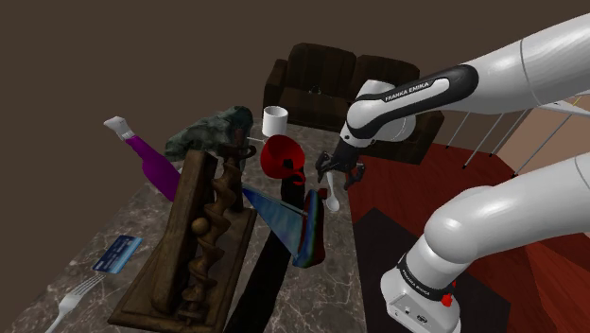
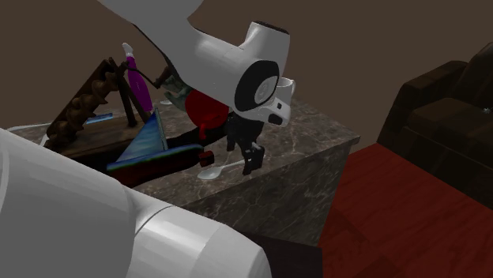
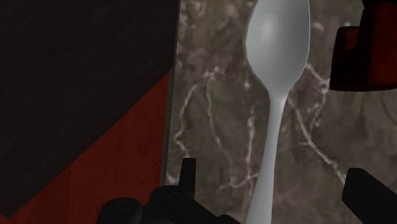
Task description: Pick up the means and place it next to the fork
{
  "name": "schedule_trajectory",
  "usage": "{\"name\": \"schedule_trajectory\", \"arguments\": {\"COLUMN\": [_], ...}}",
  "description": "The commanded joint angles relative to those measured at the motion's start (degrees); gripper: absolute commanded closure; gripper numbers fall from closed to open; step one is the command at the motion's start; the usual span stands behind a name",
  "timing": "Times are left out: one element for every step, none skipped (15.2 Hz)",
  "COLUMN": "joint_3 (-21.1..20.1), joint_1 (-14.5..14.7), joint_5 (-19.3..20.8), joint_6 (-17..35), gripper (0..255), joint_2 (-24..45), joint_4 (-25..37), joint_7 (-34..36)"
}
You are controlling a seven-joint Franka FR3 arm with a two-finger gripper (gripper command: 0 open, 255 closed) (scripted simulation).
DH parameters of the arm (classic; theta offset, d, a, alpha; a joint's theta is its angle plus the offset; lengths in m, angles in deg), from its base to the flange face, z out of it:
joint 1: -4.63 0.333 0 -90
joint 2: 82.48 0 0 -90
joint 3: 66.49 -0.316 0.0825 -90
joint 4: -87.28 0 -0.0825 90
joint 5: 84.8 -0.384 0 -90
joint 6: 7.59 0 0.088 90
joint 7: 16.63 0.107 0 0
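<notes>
Spoon [image 3: 278, 76], pale grey, flat on the marbled bench [image 3: 210, 114], lying close along the bench edge. Bowl end points away from the tool and the handle runs back between its fingers. Tool [image 3: 270, 181] open and low over the handle, one finger either side, neither touching it as far as I can see. Nothing held.

Risks, as judged from here:
- Thin, low handle on hard stone. Closing too high may clip only the top of it or miss. Too low, and the tips strike the bench.
- Grip looks set toward the handle end, far from the bowl, so the spoon is likely to droop or swivel once lifted.
- Bench edge just beside the spoon, red floor [image 3: 95, 159] below. An off-centre close could skid it over.
- Red funnel-like object [image 1: 281, 156] near the bowl on the other side, so a nudge is possible on the lift.
- Fork [image 1: 76, 301] at the shoulder view's lower left, well apart from the spoon. Wooden rack [image 1: 189, 236] and blue wedge [image 1: 284, 218] stand between them. A low carry would snag, and a loose hold over that stretch could drop the spoon short.
</notes>
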Motion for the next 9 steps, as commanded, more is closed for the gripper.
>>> {"name": "schedule_trajectory", "arguments": {"joint_3": [0.0, 0.0, 0.0, 0.0, 0.0, 0.0, 0.0, 0.0, 0.0], "joint_1": [0.0, 0.0, 0.0, 0.0, 0.0, 0.0, 0.0, 0.0, 0.0], "joint_5": [0.0, 0.0, 0.0, 0.0, 0.0, 0.0, 0.0, 0.0, 0.0], "joint_6": [0.1, 0.1, 0.1, 0.1, 0.1, 0.1, 0.0, 0.0, -0.1], "gripper": [0, 0, 0, 255, 255, 255, 255, 255, 255], "joint_2": [0.0, 0.0, 0.0, 0.0, 0.0, 0.0, 0.0, -0.1, -0.2], "joint_4": [0.0, 0.0, 0.0, 0.0, 0.0, 0.0, 0.0, 0.0, 0.0], "joint_7": [0.0, 0.0, 0.0, 0.0, 0.0, 0.0, 0.0, 0.0, 0.0]}}
